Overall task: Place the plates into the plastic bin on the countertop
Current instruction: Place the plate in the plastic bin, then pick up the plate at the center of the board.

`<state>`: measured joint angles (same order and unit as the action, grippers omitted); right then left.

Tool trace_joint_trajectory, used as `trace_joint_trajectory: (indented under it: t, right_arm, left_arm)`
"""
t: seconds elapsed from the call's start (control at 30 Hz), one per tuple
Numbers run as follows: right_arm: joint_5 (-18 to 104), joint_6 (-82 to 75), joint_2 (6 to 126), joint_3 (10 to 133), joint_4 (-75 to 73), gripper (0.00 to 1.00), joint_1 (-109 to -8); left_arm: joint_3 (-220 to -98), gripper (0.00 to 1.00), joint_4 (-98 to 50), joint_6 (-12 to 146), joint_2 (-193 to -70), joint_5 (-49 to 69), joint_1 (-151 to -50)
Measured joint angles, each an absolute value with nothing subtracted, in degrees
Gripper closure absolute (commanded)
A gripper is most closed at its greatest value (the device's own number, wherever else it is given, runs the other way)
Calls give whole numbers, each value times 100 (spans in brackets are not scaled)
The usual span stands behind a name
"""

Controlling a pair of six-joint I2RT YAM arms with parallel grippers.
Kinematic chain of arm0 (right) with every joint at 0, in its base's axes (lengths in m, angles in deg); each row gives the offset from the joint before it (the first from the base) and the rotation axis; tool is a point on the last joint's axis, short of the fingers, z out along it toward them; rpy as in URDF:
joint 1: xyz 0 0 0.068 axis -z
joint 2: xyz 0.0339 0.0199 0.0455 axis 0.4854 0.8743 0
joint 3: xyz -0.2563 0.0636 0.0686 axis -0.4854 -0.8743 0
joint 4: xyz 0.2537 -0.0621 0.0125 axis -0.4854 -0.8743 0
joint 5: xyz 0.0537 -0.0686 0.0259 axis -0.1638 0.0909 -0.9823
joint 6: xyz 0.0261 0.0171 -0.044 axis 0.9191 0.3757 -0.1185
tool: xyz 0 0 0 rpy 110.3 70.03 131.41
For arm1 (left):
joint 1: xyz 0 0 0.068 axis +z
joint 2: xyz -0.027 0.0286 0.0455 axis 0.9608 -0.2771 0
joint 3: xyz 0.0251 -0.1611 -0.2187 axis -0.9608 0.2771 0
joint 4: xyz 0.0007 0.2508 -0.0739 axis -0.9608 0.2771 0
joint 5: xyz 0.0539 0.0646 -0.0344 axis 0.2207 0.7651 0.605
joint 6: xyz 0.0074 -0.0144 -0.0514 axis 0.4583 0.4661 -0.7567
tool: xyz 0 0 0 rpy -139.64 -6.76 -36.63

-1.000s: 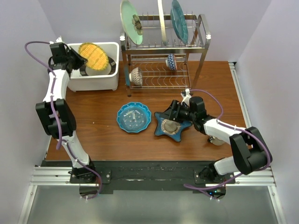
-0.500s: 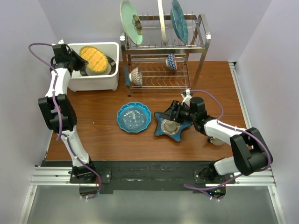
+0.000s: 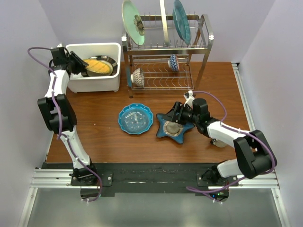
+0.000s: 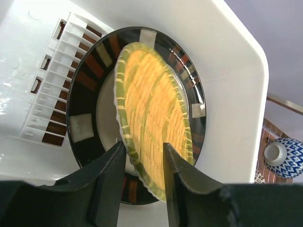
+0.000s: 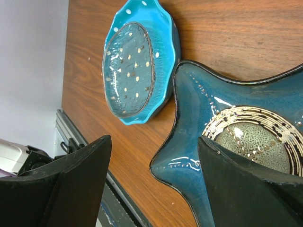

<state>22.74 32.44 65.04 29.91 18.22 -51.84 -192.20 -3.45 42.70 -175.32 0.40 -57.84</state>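
Dark wood surface, lilac walls. So my left hand (image 4: 143,149) straddles the orange plate (image 4: 151,109) rim inside the plastic bin (image 3: 94,85) at 10 o'clock, opening to let go. And my right hand (image 5: 154,142) gapes wide at a star plate (image 5: 213,94) point near centre. Glazed ceramic: stiff, slick, chippable, so I'd grab rims.

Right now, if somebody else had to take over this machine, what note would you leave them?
Left gripper: fingers astride the rim of the orange plate, which rests on the black-striped plate inside the plastic bin. It is opening to let go.
Right gripper: open, at one point of the star plate on the table.
Done: two plates in the bin.
Left: the star plate, the blue scalloped plate beside it, and at least the teal plate standing in the wire rack.
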Motion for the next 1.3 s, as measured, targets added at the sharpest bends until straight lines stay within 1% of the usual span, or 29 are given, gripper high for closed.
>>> trace_joint_trajectory:
  t: [0.03, 0.13, 0.6, 0.73, 0.83, 0.97, 1.3]
  right_arm:
    - [2274, 3244, 6502, 2991, 1822, 23, -5184]
    - [2274, 3241, 6476, 2991, 1798, 23, -5184]
    - [2274, 3239, 6428, 2991, 1741, 23, -5184]
    - [2274, 3239, 6428, 2991, 1739, 23, -5184]
    - [2274, 3237, 6428, 2991, 1733, 23, -5184]
    - [2274, 3237, 6428, 2991, 1713, 22, -5184]
    - [2256, 3246, 6443, 2991, 1744, 22, -5184]
  left_arm:
    - [-19231, 53, -336, 4273, -17541, 26, -5781]
    - [-19246, 51, -330, 4275, -17563, 13, -5773]
    - [-19246, 46, -349, 4275, -17569, -11, -5563]
    - [-19242, 37, -352, 4277, -17536, -76, -5556]
    - [-19189, 36, -362, 4277, -17401, -201, -5556]
    - [-18953, 36, -483, 4270, -16981, -391, -5556]
    - [-17849, 36, -994, 4185, -15150, -857, -5596]
